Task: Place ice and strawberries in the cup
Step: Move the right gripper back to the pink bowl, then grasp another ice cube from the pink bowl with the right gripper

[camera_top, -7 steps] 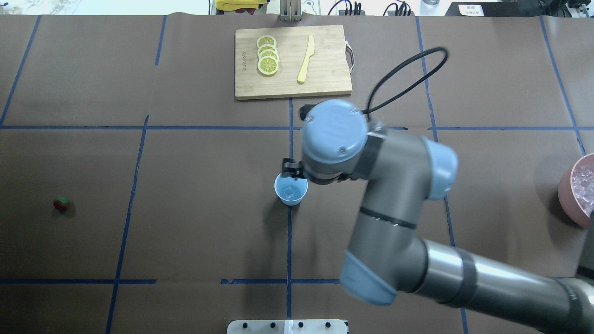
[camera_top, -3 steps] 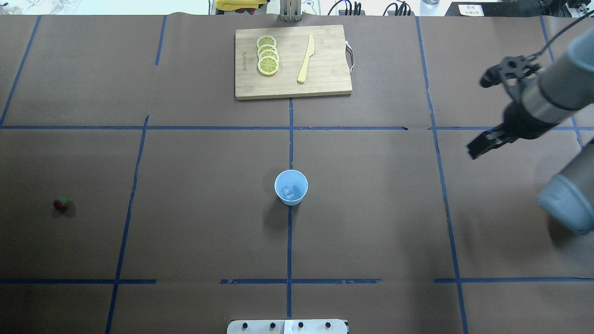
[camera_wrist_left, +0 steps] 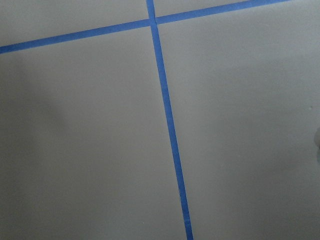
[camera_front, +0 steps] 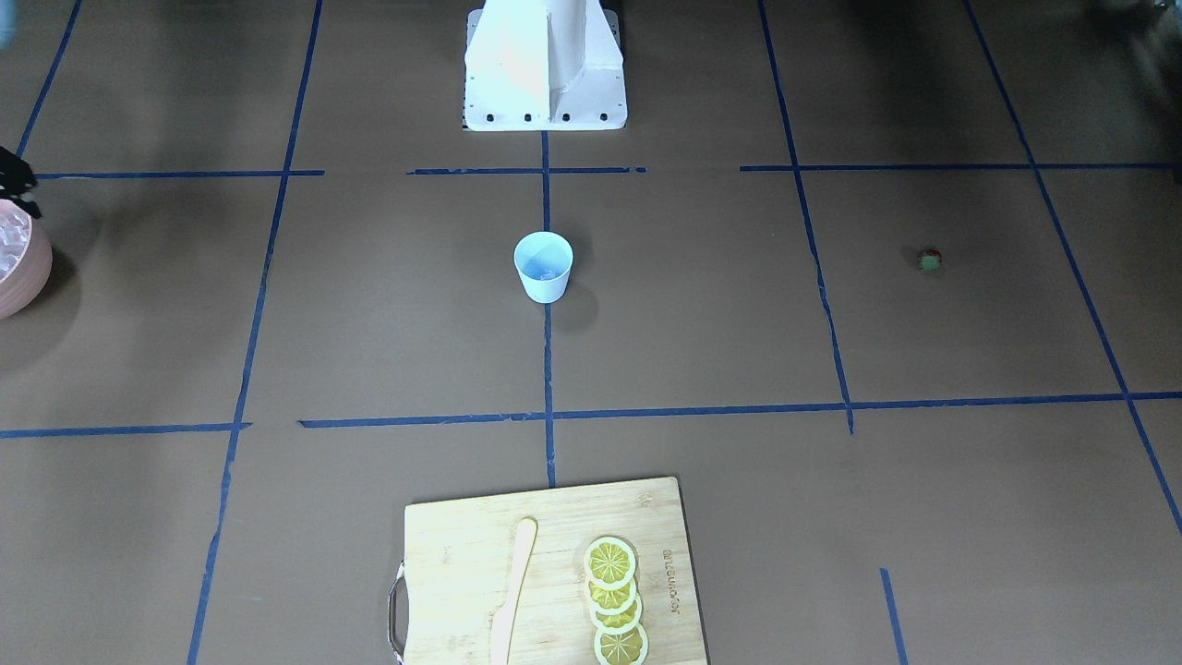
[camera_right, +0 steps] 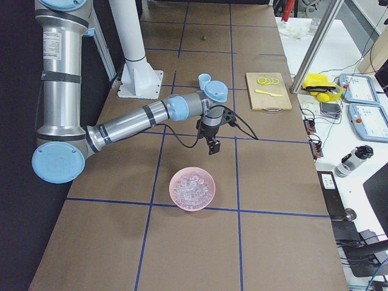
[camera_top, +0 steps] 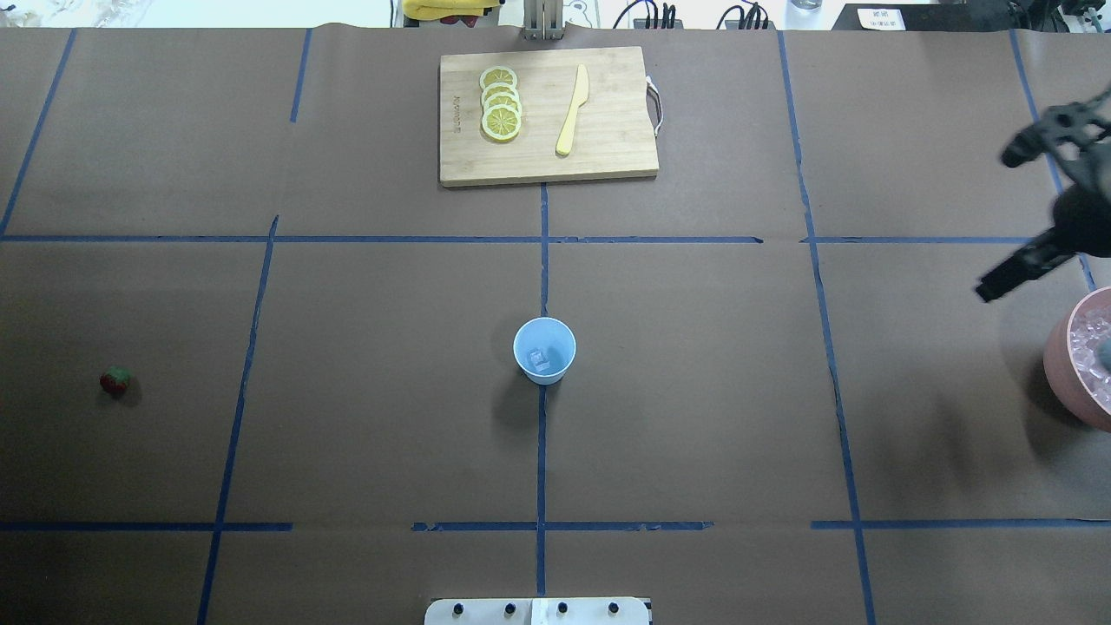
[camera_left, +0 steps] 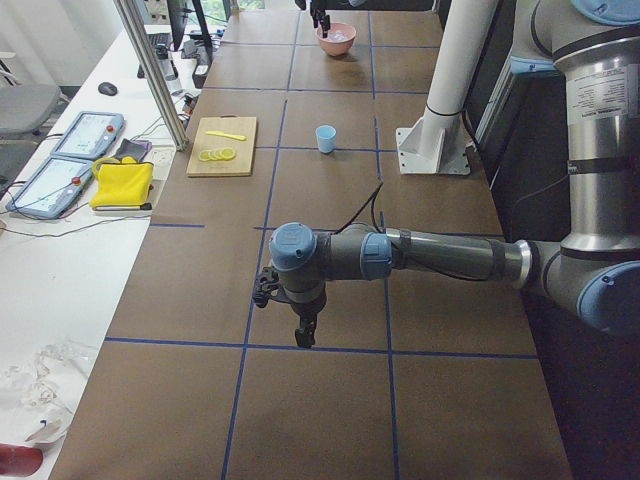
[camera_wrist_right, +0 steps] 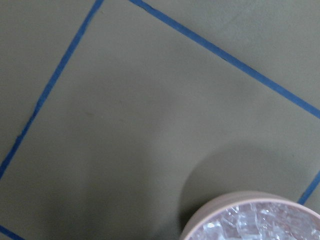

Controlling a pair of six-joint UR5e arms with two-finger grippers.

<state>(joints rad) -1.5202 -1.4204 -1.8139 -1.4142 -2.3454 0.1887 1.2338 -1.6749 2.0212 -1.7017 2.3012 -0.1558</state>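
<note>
The biggest thing is the brown table (camera_top: pixel 347 434), with blue tape lines (camera_top: pixel 542 451) making squares on it. Beside it is a white side bench (camera_left: pixel 60 280) with a yellow cloth (camera_left: pixel 122 185) on it. A white post (camera_front: pixel 545 65) stands at the robot's edge of the table.

The right arm (camera_right: pixel 121 130) reaches out low over the table. Its right gripper (camera_right: pixel 213 149) points down, near the pink bowl but not over it. I cannot tell if its jaws are open or closed. A second ago this arm was at the cup. Now it is far away at the right end of the table. The left arm (camera_left: pixel 440 255) reaches over the other end, with the left gripper (camera_left: pixel 305 335) pointing down. I cannot tell about its jaws either.

The cutting board (camera_top: pixel 608 156) lies at the far side. It has four lemon slices (camera_top: pixel 501 104) in a row and a yellow knife (camera_top: pixel 573 111) on it.

The pink bowl (camera_right: pixel 193 208) sits at the right end, full of ice (camera_right: pixel 191 187).

The cup (camera_top: pixel 544 375) stands upright in the middle of the table, on a blue line. It has not moved. One ice cube (camera_top: pixel 539 357) lies in its bottom, same as before.

The strawberry (camera_top: pixel 115 380) lies alone on the table at the left, well apart from the cup. It has not moved.
</note>
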